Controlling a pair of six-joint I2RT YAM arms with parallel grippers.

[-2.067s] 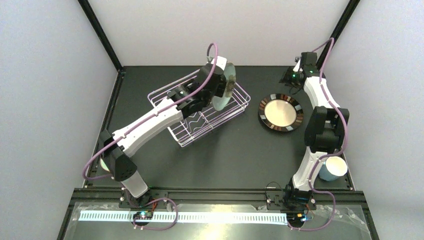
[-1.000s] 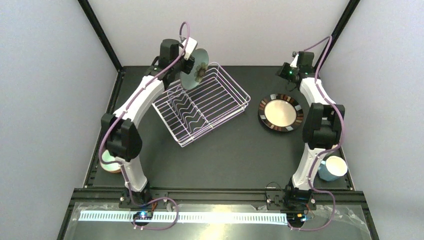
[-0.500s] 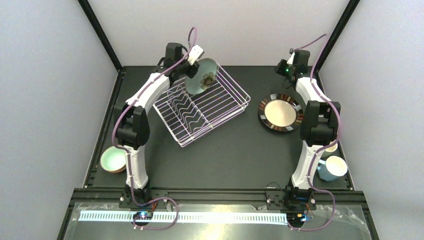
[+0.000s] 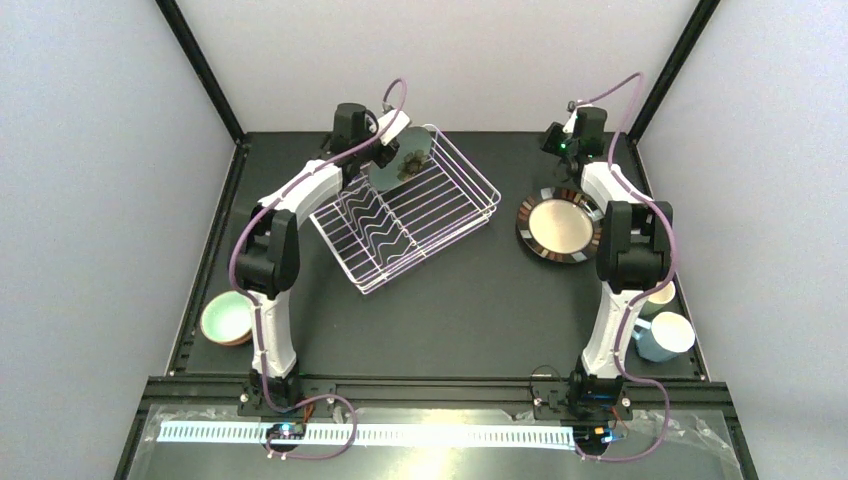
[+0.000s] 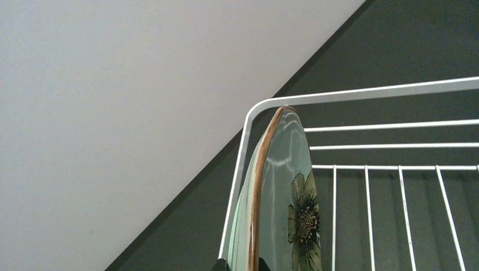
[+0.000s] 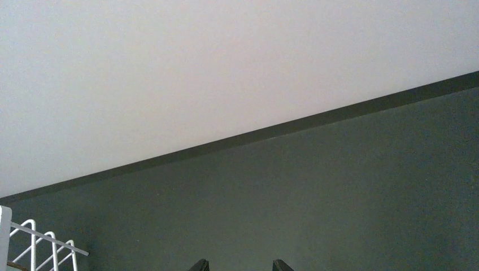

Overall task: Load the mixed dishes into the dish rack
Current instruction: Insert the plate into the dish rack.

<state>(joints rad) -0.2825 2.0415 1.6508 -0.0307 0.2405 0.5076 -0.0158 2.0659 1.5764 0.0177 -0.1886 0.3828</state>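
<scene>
Dish rack (image 4: 440,215), dark table (image 4: 450,320), pale walls (image 4: 100,150)

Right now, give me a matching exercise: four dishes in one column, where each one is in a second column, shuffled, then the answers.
Dishes:
1. flowered plate
2. striped-rim plate
3. mint bowl
4. light blue mug

Places:
A. near right corner of the table
B. held on edge in the left gripper, over the dish rack at its far corner
C. flat on the table, right of the rack
D. near left corner of the table

Pairs: 1-B, 2-C, 3-D, 4-A
</scene>
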